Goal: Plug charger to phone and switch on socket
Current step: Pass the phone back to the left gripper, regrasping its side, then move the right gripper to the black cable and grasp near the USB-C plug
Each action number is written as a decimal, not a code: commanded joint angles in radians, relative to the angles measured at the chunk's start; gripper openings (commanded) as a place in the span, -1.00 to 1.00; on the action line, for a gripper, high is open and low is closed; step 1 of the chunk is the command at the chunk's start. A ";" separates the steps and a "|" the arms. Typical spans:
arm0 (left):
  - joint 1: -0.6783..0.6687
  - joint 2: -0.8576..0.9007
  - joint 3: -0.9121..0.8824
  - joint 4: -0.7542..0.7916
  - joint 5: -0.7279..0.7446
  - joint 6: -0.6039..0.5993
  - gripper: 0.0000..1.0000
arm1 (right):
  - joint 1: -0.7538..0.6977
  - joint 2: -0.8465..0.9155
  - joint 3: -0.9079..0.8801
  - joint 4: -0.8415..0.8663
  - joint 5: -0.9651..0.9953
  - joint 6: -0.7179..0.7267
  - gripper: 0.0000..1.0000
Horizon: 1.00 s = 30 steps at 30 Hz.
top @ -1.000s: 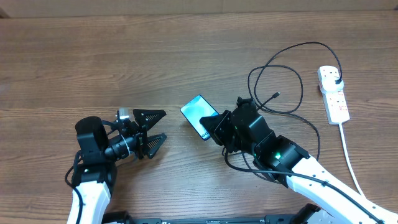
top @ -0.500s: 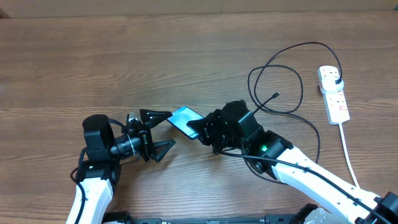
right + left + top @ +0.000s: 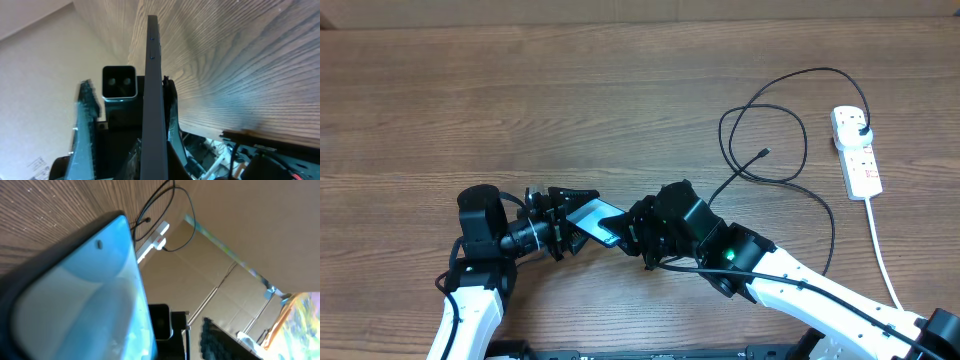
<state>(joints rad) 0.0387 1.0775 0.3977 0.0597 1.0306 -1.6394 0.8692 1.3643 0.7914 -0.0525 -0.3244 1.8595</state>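
Overhead view: R end effector (image 3: 623, 230) is clamped on one end of the phone (image 3: 592, 213), holding it tilted. Over the last sec it has carried the phone left from mid-desk (image 3: 620, 80). L end effector (image 3: 578, 217) has stayed about in place to meet it. Its jaws were wide a sec ago; now they are narrower and straddle the phone's free end. R wrist view shows the phone edge-on w/ one L pad (image 3: 84, 127) not touching it, so L jaws are apart, no grip yet.

Reads as a handover underway: phone going to L arm, prob. to free R for the charger (image 3: 800, 110). Its connector tip (image 3: 763, 153) lies loose on the desk, well apart from the phone. The plug head (image 3: 861, 129) already sits in the socket (image 3: 863, 170) at far right. Phone not plugged in yet.
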 commanded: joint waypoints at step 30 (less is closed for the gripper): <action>-0.006 0.002 0.000 -0.037 -0.095 0.054 -0.92 | 0.016 -0.005 0.006 -0.177 0.520 -0.419 0.25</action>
<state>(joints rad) 0.0296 1.0824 0.3874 0.0273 0.9394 -1.6611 0.8963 1.3643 0.7967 -0.1970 -0.0650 1.6604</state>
